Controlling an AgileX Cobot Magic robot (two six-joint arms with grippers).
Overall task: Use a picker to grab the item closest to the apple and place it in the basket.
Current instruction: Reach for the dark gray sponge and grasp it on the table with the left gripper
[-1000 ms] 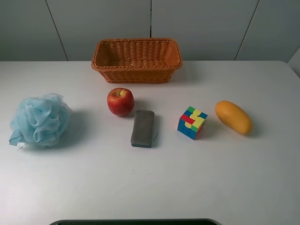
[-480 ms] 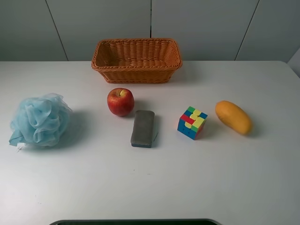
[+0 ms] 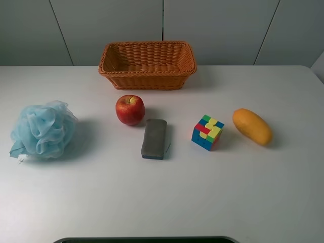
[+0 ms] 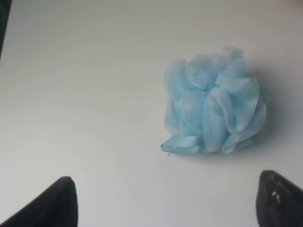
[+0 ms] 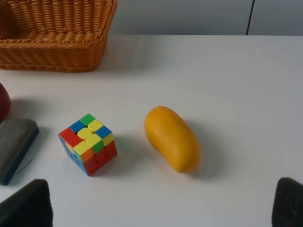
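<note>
- the dark grey block (image 3: 154,138) lies flat on the white table (image 3: 162,197), its far end just beside the apple (image 3: 130,110) on the apple's right and nearer the camera; no gripper touches it.
- its lower edge shows a blue layer (clearest in the right wrist view); no print on it can be made out.
- the red apple stands upright, stem dimple up, in front of the wicker basket (image 3: 147,81), which sits at the far side of the table.
- a multicoloured puzzle cube (image 3: 207,132) is to the right of the block, apart from it, and a mango (image 3: 252,126) lies further right.
- a pale blue mesh bath pouf (image 3: 43,129) sits well apart on the left; the small white tag at its edge is too small to read.
- the left gripper (image 4: 165,205) is above the table near the pouf, fingers (image 4: 54,205) spread wide and empty.
- the right gripper (image 5: 161,203) is near the mango and cube, fingers (image 5: 28,205) also wide apart, gripping nothing.
</note>
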